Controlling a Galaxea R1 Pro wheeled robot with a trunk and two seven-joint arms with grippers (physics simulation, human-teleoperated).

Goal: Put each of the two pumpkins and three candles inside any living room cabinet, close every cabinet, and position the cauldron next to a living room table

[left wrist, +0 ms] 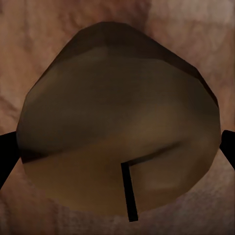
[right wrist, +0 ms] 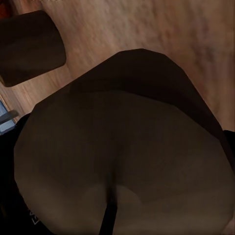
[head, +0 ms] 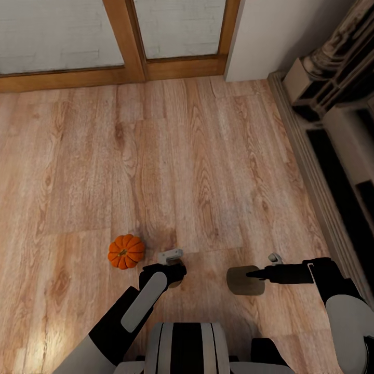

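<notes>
Head view: light wood plank floor (head: 208,156), a wood-framed glass door (head: 124,47) at the far edge, a pale wall (head: 280,31) beside it, and a dark ornate fireplace (head: 337,78) along the right side.
Pumpkin: one small orange pumpkin (head: 126,251) sits upright on the floor, just beside the left gripper, apart from it.
Left gripper: the left gripper (head: 174,270) hangs low over the floor, pointing down, with a brownish candle (left wrist: 117,122) between its fingers.
Left wrist view: candle seen end-on, a thin dark wick (left wrist: 129,191) on its face; a dark finger (left wrist: 6,156) shows against each side, so the jaws look pinched on it.
Right gripper: the right gripper (head: 259,274) points toward the robot's left, tips at a second candle (head: 245,280) of the same dull brown.
Right wrist view: second candle (right wrist: 127,147) close up, wick at the near edge; dark fingers show at both sides, but whether the jaws clamp it I cannot tell. Another dull brown cylinder (right wrist: 30,46), probably the left arm's candle, shows farther off.
</notes>
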